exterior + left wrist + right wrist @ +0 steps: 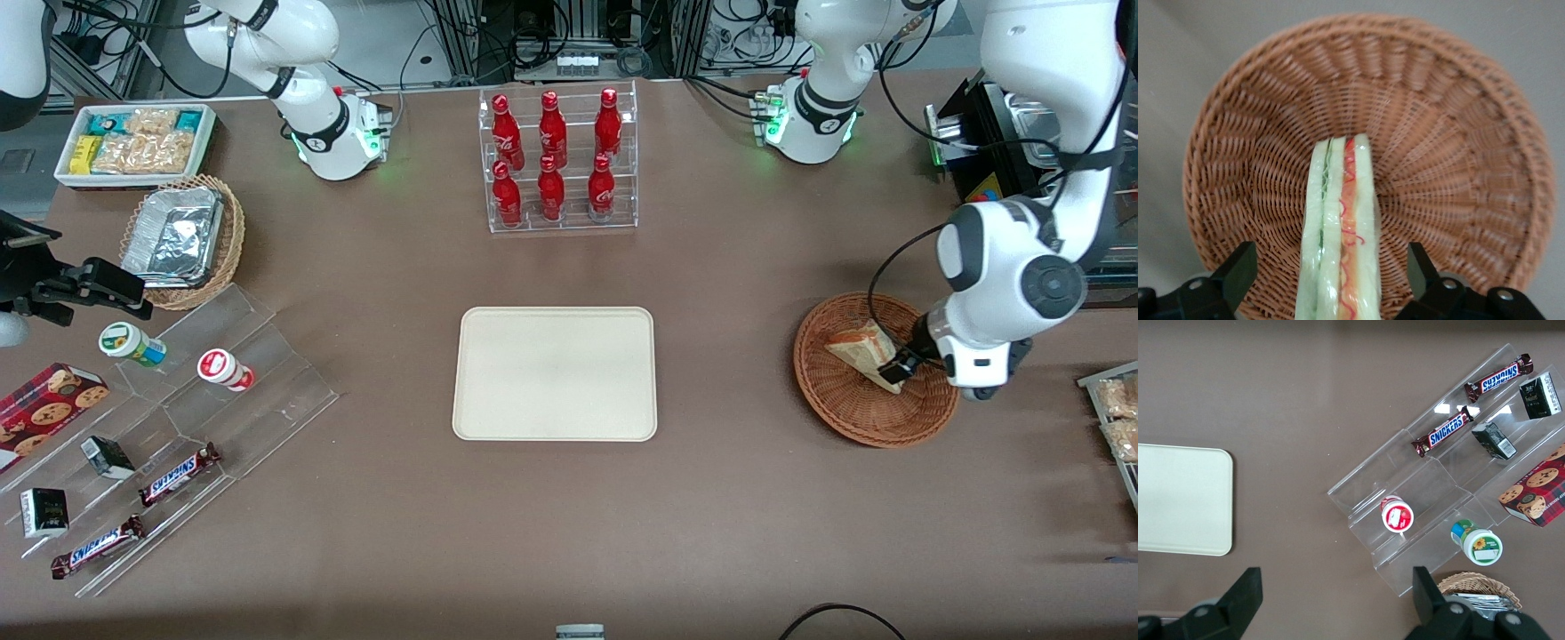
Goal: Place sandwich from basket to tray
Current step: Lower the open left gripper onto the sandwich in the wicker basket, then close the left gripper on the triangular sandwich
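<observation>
The sandwich (pixel 858 347) stands on edge in the reddish-brown wicker basket (pixel 845 409), toward the working arm's end of the table. In the left wrist view the sandwich (pixel 1341 220) shows its cut edge with green and red filling, over the basket's weave (pixel 1438 133). My left gripper (pixel 898 364) is above the basket, open, with one finger on each side of the sandwich and a gap between each finger and the bread (pixel 1330 260). The cream-beige tray (pixel 556 373) lies bare at the table's middle.
A clear rack of red bottles (pixel 557 160) stands farther from the front camera than the tray. Toward the parked arm's end are a clear stepped stand with candy bars and cups (pixel 222 391), a tan basket with a foil container (pixel 182 240) and a white snack box (pixel 133 142). Snack packets (pixel 1116 418) lie beside the basket.
</observation>
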Robot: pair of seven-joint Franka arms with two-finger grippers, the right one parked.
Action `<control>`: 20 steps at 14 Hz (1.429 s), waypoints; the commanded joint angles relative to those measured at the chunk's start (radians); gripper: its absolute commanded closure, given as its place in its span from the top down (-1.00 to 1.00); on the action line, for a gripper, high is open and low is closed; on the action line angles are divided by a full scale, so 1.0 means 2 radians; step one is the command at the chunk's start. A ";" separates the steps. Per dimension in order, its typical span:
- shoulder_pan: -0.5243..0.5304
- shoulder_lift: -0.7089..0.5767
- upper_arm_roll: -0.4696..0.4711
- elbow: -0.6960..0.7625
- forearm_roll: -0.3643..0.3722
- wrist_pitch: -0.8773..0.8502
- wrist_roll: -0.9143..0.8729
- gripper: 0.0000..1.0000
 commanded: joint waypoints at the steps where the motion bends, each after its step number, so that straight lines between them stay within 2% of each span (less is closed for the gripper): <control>1: 0.002 0.001 -0.003 -0.014 -0.002 0.016 -0.017 0.99; 2: 0.002 0.003 -0.003 -0.014 -0.004 0.018 -0.022 0.98; 5: 0.002 0.017 -0.003 -0.015 -0.041 0.041 -0.032 0.97; 6: -0.001 0.018 -0.003 -0.015 -0.045 0.040 -0.038 0.89; 7: -0.003 0.018 -0.003 -0.016 -0.045 0.040 -0.047 0.67; 9: -0.005 0.021 -0.003 -0.021 -0.044 0.040 -0.048 0.61; 10: -0.005 0.020 -0.003 -0.021 -0.044 0.037 -0.048 0.47; 12: -0.007 0.015 -0.003 -0.021 -0.043 0.032 -0.049 -0.19; 16: -0.011 -0.016 -0.004 0.002 -0.040 -0.023 -0.048 -0.68; 19: -0.052 -0.038 -0.007 0.036 -0.031 -0.075 -0.042 -0.68; 20: -0.074 -0.041 -0.007 0.044 -0.013 -0.077 -0.042 -0.68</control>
